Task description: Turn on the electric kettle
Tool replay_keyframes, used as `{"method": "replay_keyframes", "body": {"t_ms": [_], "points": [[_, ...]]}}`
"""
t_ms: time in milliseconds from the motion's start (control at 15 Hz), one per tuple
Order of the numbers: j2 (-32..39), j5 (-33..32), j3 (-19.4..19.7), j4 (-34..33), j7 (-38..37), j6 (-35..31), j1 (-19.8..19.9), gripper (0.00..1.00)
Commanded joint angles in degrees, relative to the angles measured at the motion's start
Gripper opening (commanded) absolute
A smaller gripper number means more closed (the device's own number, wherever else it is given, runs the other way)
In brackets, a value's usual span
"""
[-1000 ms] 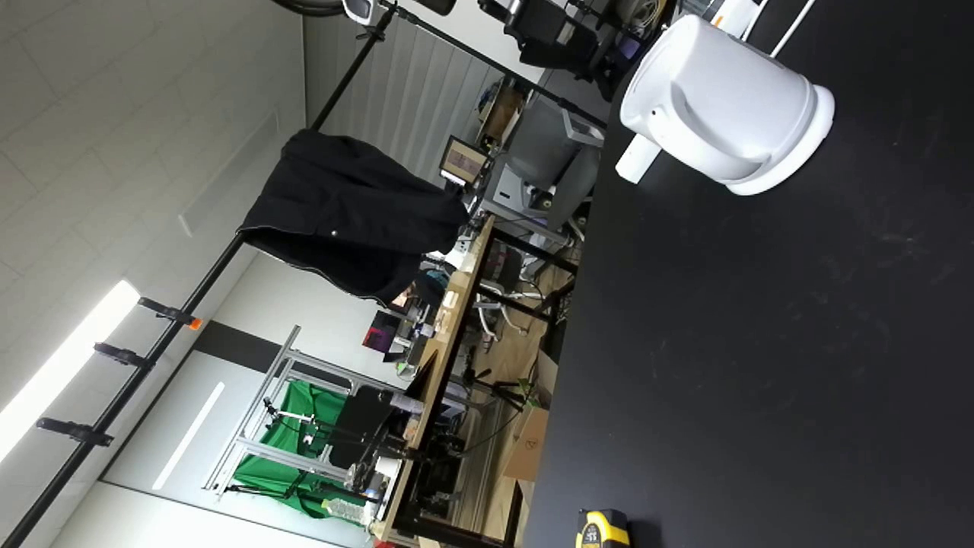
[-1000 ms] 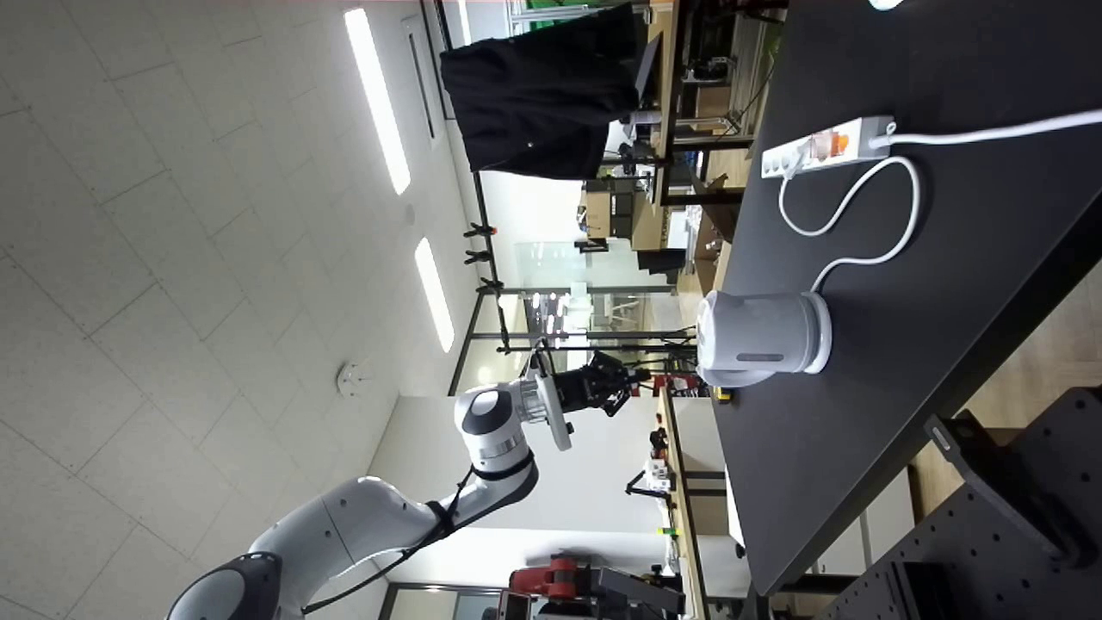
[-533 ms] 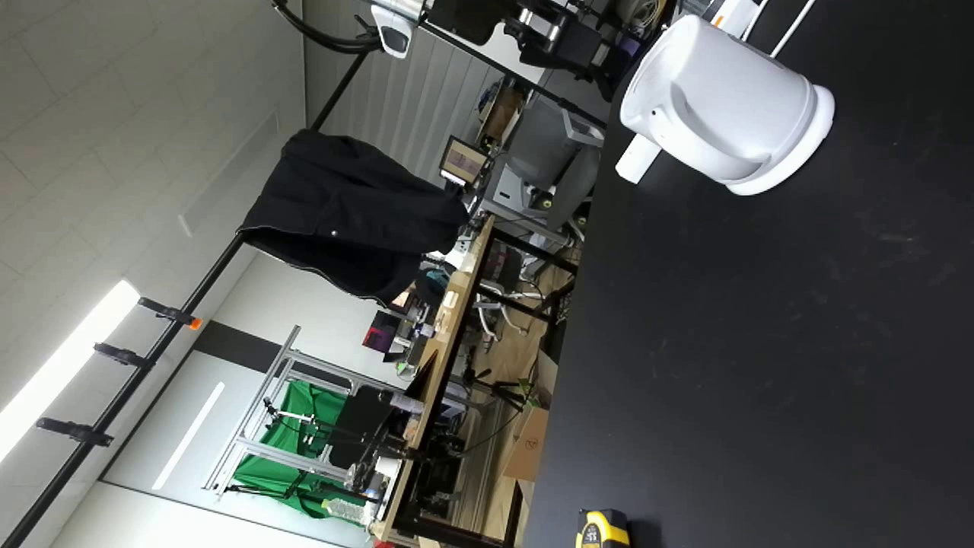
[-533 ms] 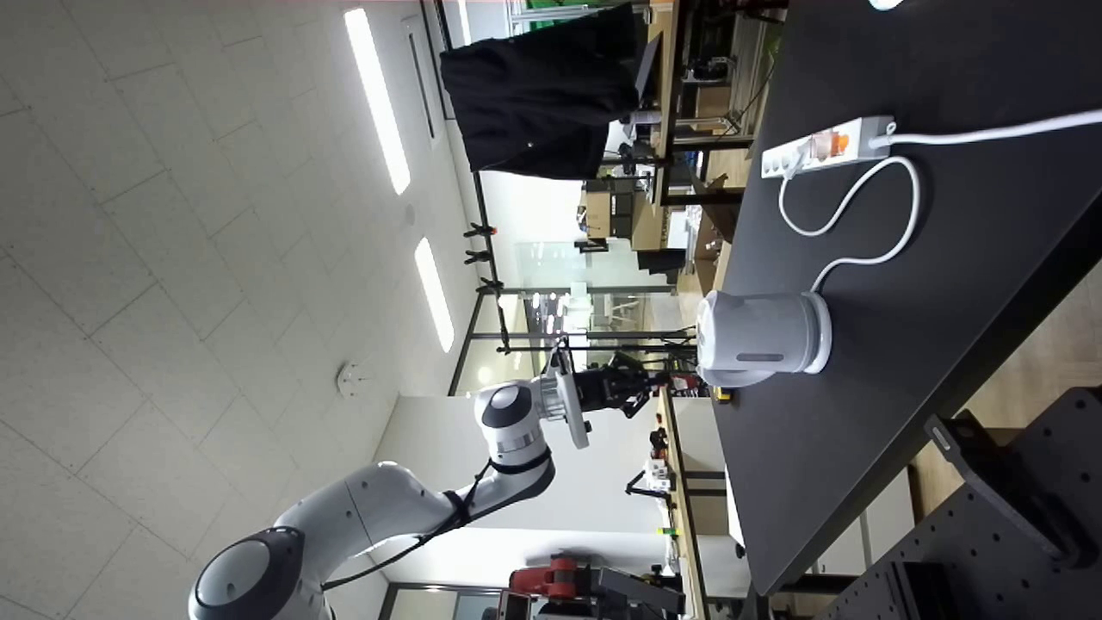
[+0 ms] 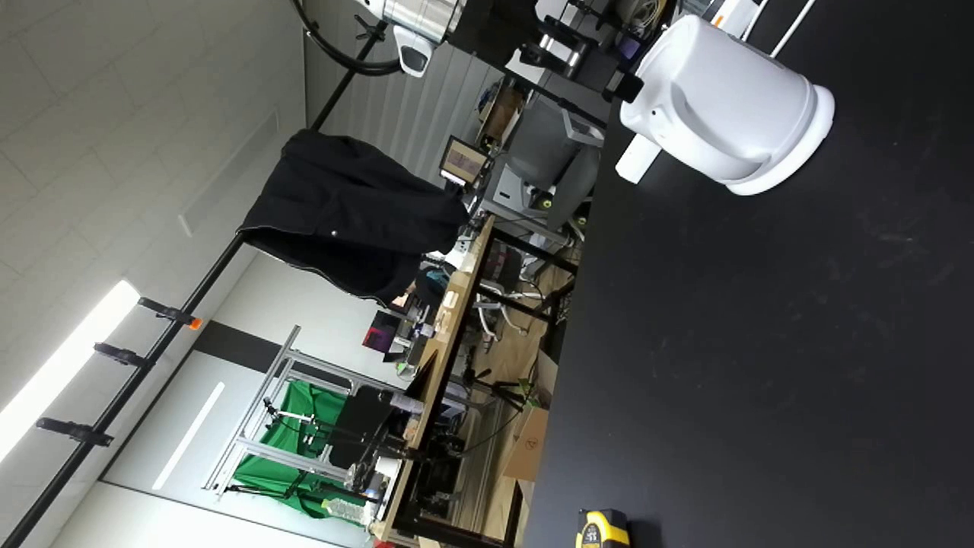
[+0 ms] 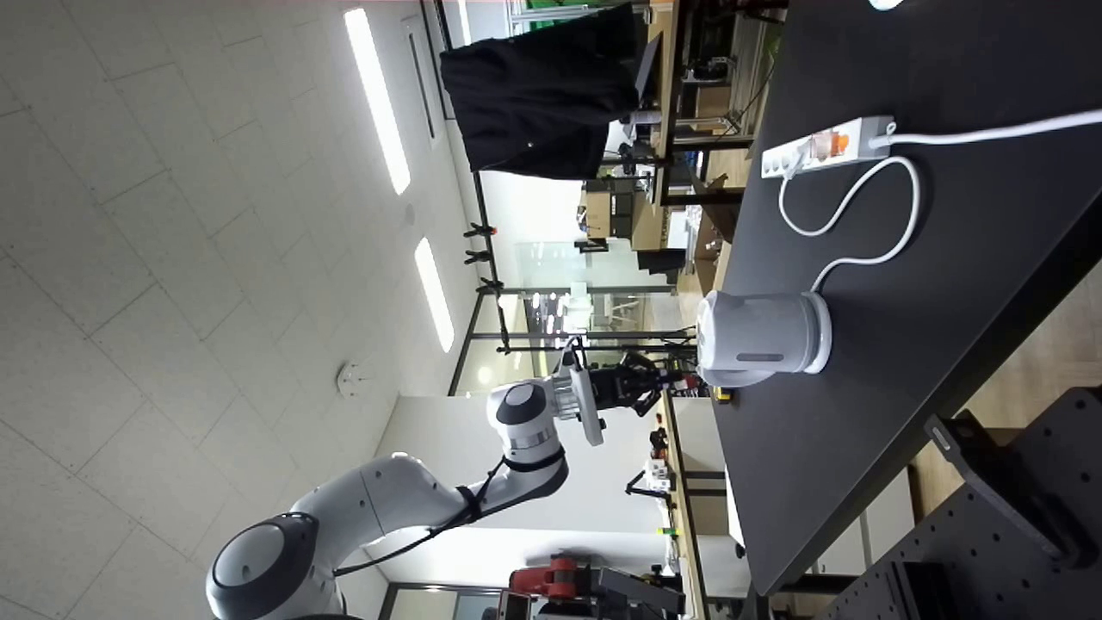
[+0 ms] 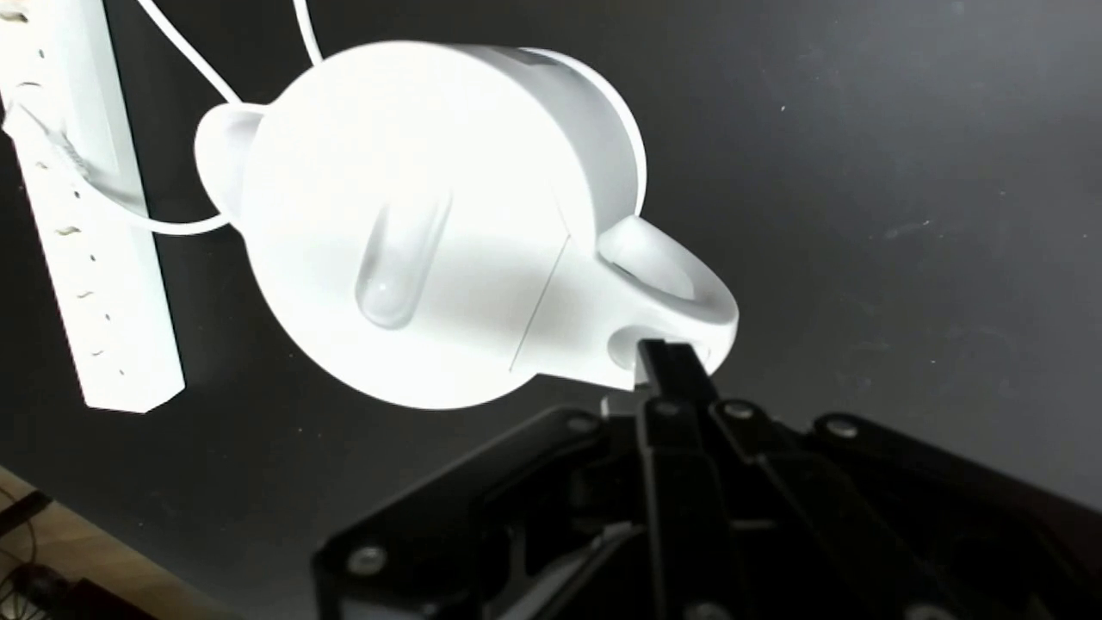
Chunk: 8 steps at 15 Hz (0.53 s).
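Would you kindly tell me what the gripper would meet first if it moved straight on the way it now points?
Most likely the handle of the electric kettle, near the oval recess: in the wrist view the gripper overlaps that spot, though depth is unclear.

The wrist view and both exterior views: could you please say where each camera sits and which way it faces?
In an exterior view: higher than the black table, rolled sideways, facing the electric kettle, handle toward the lens; gripper and wrist show.
In an exterior view: beyond a table edge, also sideways, facing across; much of the arm and the gripper show.
Wrist view: on the wrist, facing down at the kettle's lid; the shut gripper shows at the bottom.
Both exterior views share kettle, gripper, table and black garment.
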<state>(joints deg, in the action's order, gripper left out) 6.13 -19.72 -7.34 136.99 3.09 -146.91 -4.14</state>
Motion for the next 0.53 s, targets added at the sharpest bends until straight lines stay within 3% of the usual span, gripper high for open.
{"method": "replay_keyframes", "body": {"t_ms": [0,467], "points": [[1.61,-2.26,1.52,-1.01,-1.06,-1.3,-1.08,0.0],[3.88,-3.78,2.82,-1.04,-1.37,-4.32,-1.57,0.0]]}}
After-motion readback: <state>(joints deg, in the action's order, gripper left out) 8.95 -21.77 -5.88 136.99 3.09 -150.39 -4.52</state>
